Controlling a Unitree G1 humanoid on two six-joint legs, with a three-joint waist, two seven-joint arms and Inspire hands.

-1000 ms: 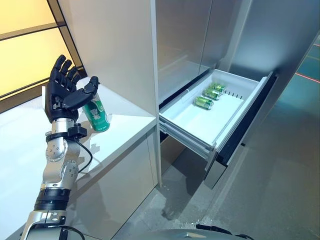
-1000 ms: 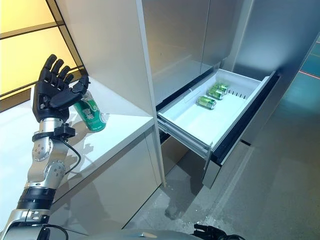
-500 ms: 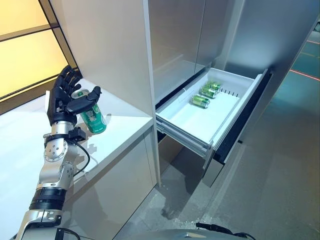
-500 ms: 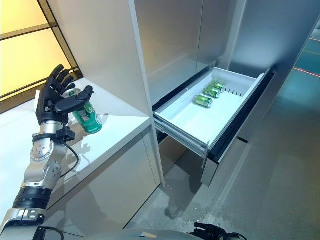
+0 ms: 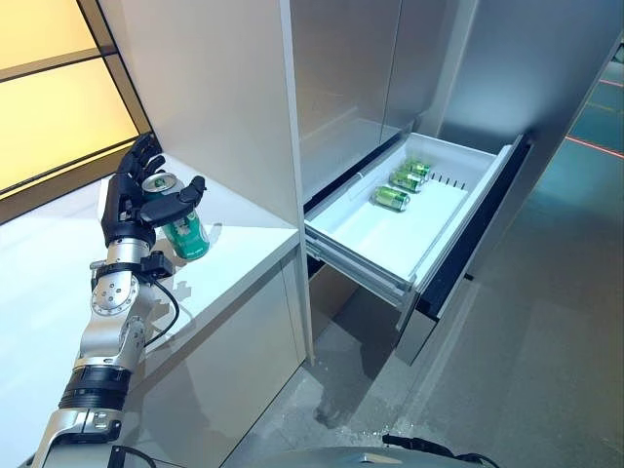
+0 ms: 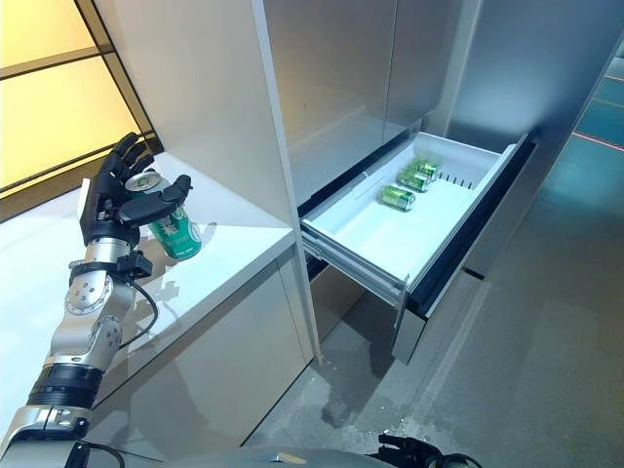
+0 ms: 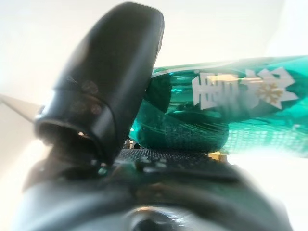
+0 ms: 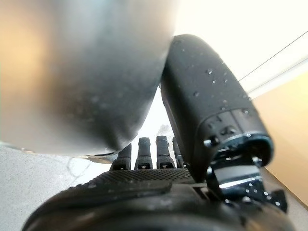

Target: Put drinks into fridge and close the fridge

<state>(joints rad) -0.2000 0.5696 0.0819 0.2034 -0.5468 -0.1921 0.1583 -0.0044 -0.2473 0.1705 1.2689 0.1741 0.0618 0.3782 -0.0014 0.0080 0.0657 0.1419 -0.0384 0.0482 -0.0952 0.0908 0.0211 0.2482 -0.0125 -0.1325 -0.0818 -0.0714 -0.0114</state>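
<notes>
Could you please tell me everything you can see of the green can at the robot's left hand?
The green can is a shiny metal drink can with a silver top and pale print on its side. It stands slightly tilted on the white counter, left of the open fridge drawer. The left hand is around it: fingers behind, thumb across the front, not clearly closed on it.

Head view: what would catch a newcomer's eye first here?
The left hand with a green can between thumb and fingers, on the white counter at the left. Then the open drawer of the fridge at the right, with three cans lying at its far end.
</notes>
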